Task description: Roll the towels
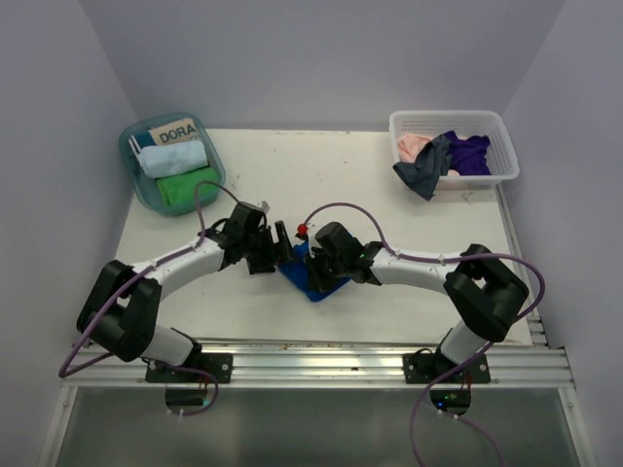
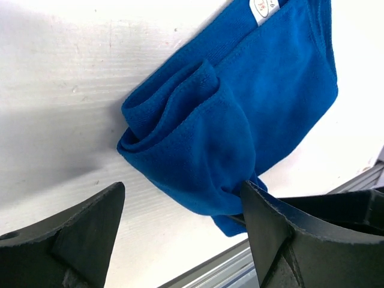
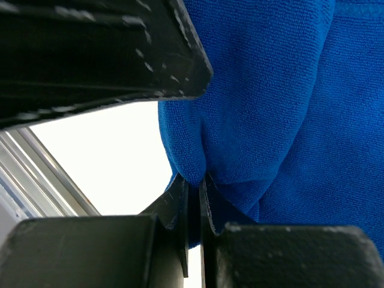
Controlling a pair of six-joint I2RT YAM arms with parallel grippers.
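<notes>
A royal blue towel [image 1: 313, 280] lies bunched on the table between both grippers. In the left wrist view it [image 2: 240, 120] is folded over itself, its white tag [image 2: 263, 9] at the top. My left gripper [image 2: 183, 207] is open, its jaws wide apart, one finger [image 2: 282, 234] touching the towel's near edge. My right gripper [image 3: 193, 183] is shut on a fold of the blue towel [image 3: 270, 108]. In the top view both grippers [image 1: 282, 248] [image 1: 316, 263] meet at the towel.
A teal tub [image 1: 133, 180] at the back left holds a rolled light blue towel [image 1: 172, 159] and a green one [image 1: 190, 187]. A white basket [image 1: 496, 131] at the back right holds pink, grey [image 1: 426, 167] and purple [image 1: 469, 154] towels. The metal rail [image 1: 321, 355] runs along the near edge.
</notes>
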